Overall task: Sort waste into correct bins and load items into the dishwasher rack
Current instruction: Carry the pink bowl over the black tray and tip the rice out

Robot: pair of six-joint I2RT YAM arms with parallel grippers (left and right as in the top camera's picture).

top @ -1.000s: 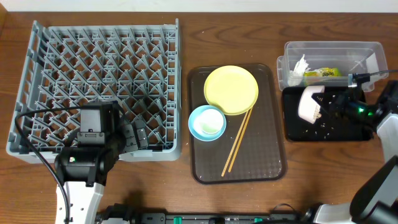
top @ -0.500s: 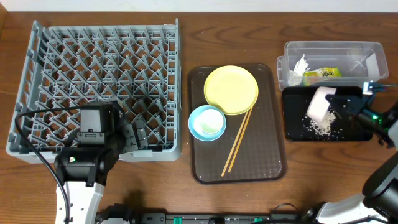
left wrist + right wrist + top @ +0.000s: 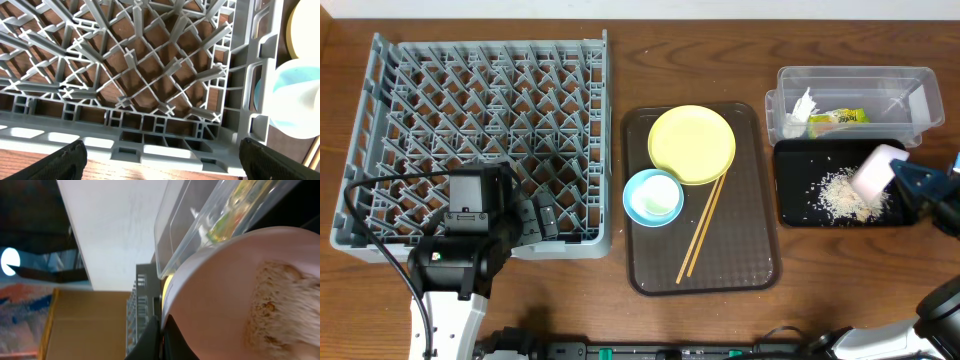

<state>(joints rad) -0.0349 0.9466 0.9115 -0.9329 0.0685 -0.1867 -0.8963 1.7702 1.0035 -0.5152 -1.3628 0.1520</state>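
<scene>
As my right fingers [image 3: 148, 341] pinch the small pale cup [image 3: 875, 170] by its rim, it tilts over the shallow black tray [image 3: 790, 205] strewn with white rice [image 3: 840, 192]; my left fingers [image 3: 67, 159] hang spread above the grey pegged rack [image 3: 150, 75]; the green-and-orange wrapper [image 3: 838, 118] shows printed lettering

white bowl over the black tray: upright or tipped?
Tipped: overhead shows the white bowl on its side in the right gripper, rice scraps piled on the black tray beneath.

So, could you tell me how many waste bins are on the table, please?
2. The clear tub sits at the far right, holding a wrapper and tissue. The black tray lies just nearer the arms, with rice scraps inside. None seems hidden.
</scene>
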